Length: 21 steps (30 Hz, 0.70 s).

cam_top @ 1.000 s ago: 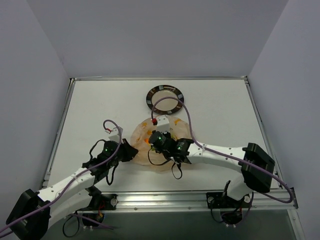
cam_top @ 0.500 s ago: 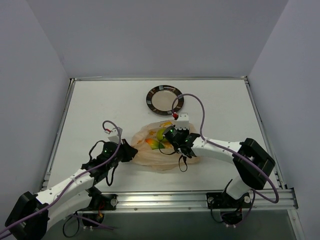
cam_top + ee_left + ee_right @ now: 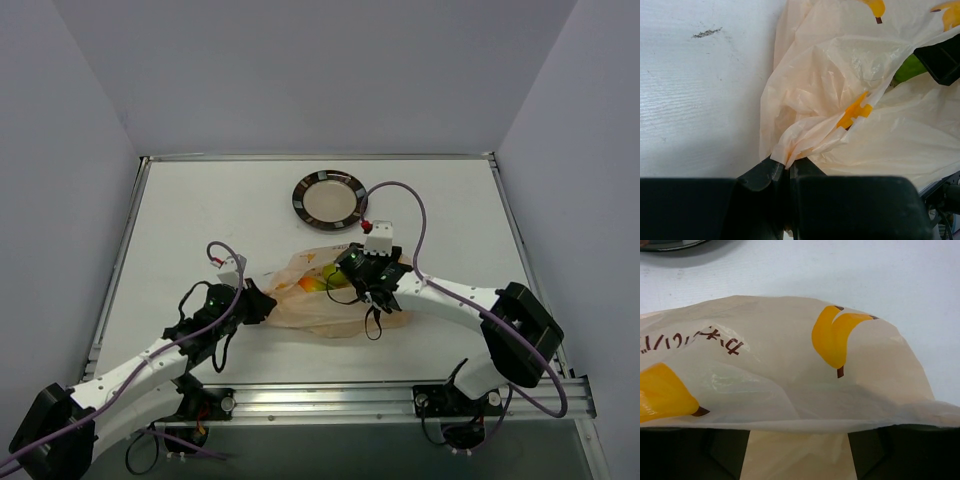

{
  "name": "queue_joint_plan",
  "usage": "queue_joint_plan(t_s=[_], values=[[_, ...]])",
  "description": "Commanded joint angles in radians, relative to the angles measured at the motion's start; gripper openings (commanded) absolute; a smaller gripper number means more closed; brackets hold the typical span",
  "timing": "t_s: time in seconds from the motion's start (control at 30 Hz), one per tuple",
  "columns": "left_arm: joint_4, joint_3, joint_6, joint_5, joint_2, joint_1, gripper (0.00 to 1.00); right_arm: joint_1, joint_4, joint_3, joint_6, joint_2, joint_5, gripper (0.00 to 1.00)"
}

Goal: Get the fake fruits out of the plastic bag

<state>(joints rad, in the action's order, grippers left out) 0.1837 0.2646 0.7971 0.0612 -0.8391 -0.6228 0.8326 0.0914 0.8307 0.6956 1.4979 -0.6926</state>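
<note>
A robotics lab cell: bare white table (image 3: 200,220), plain grey walls (image 3: 300,70), robot arms (image 3: 150,365) on an aluminium rail (image 3: 320,402).

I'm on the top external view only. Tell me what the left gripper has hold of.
Observer: In the left wrist view, the left gripper is shut on a gathered fold at the edge of the bag.
Operator: Now report the right gripper.
Observer: In the right wrist view, the right gripper is open. Its fingers are wide apart, and bag film is draped across above them.
Operator: Tell me whether any fruit is uncovered.
Observer: The left wrist view shows a bare patch of green fruit just past the bag's edge.
</note>
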Motion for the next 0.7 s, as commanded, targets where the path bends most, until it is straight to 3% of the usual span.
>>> queue_joint_plan(t_s=[0.0, 0.17, 0.3, 0.43, 0.47, 0.57, 0.67], values=[[0.011, 0.019, -0.015, -0.014, 0.015, -0.009, 0.02, 0.002, 0.022, -0.008, -0.008, -0.053, -0.048, 0.65], [0.057, 0.031, -0.01, 0.0, -0.029, -0.035, 0.02, 0.028, -0.08, 0.011, -0.151, -0.014, 0.115, 0.69], [0.082, 0.056, -0.022, 0.008, -0.043, -0.061, 0.07, 0.117, -0.081, 0.103, -0.244, -0.088, 0.257, 0.72], [0.094, 0.093, -0.041, 0.031, -0.064, -0.064, 0.47, 0.183, -0.062, 0.197, -0.278, -0.177, 0.411, 0.8], [0.091, 0.099, -0.042, 0.031, -0.069, -0.064, 0.66, 0.187, -0.044, 0.202, -0.269, -0.195, 0.422, 0.8], [0.089, 0.114, -0.042, 0.035, -0.092, -0.064, 0.88, 0.191, -0.019, 0.188, -0.24, -0.272, 0.41, 0.84], [0.092, 0.139, -0.045, 0.042, -0.126, -0.066, 0.96, 0.189, 0.06, 0.157, -0.18, -0.329, 0.264, 0.89]])
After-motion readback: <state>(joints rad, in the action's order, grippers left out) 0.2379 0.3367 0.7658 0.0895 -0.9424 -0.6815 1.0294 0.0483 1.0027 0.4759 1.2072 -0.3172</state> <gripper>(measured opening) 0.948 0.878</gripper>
